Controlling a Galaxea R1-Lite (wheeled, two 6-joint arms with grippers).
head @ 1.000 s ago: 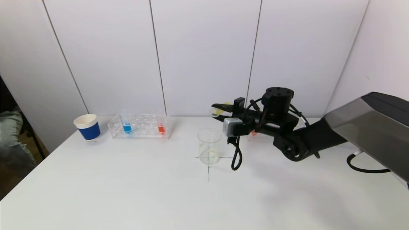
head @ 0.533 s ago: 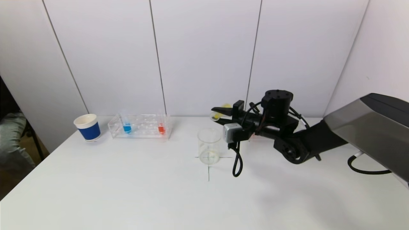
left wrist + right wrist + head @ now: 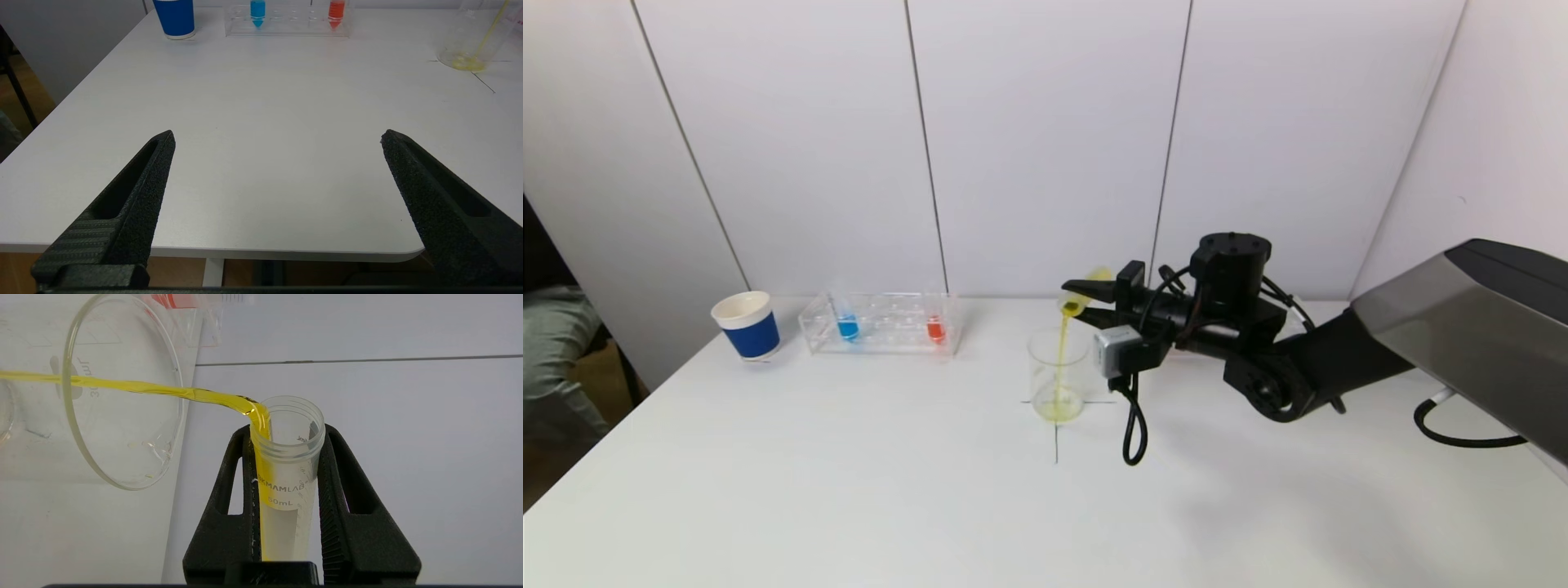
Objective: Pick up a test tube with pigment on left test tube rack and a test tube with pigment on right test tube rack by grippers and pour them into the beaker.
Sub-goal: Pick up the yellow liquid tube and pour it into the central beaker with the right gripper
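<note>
My right gripper [image 3: 1086,299] is shut on a clear 50 mL test tube [image 3: 286,473] tipped over the glass beaker [image 3: 1058,373]. A stream of yellow pigment [image 3: 163,390] runs from the tube's mouth into the beaker, and yellow liquid pools at its bottom [image 3: 463,63]. The left test tube rack [image 3: 882,324] holds a blue tube [image 3: 847,325] and a red tube [image 3: 935,327]. The right rack is mostly hidden behind my right arm. My left gripper [image 3: 278,136] is open and empty, well above the table's near left edge, out of the head view.
A blue paper cup [image 3: 746,325] stands left of the left rack. A black cable loop [image 3: 1131,425] hangs from my right wrist just right of the beaker. A black cross mark [image 3: 1056,445] lies on the white table [image 3: 849,490] under the beaker.
My right wrist has rolled further, tipping the tube's mouth down over the beaker. Yellow pigment now pours out and collects in the beaker, which was empty before.
</note>
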